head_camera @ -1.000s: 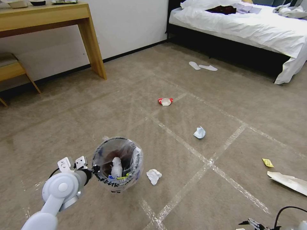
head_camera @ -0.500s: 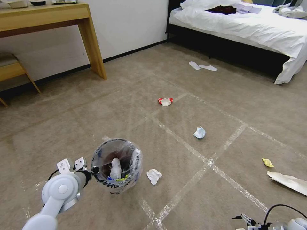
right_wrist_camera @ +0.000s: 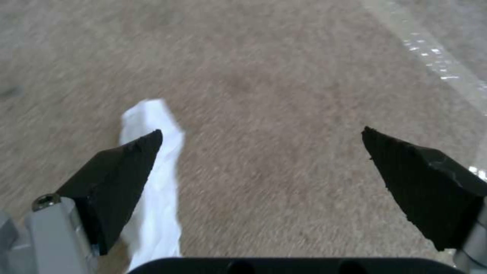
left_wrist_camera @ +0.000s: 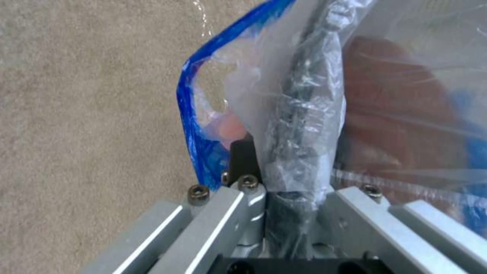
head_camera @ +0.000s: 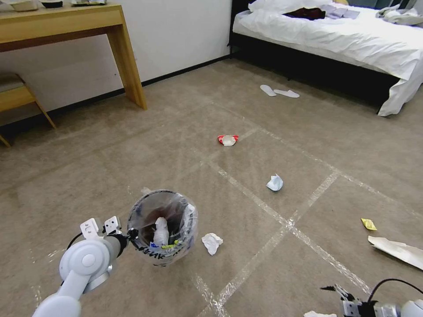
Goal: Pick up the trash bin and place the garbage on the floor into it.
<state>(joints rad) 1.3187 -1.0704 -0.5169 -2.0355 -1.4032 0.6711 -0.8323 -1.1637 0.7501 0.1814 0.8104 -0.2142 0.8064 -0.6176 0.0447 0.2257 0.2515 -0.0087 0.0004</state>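
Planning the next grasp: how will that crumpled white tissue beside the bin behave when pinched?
The crumpled white tissue looks loosely wadded, so probably very light and soft, likely squashing rather than resisting. Lying flat on the carpet, it seems unlikely to roll.

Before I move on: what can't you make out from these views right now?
- Red-based round trash bin with clear liner: lower contents hidden by its crinkled wall, head view.
- Left hand, shut on the rim: fingertips buried in plastic.
- White crumpled tissue: partly behind the open right hand's finger, cut by the head view's bottom edge.
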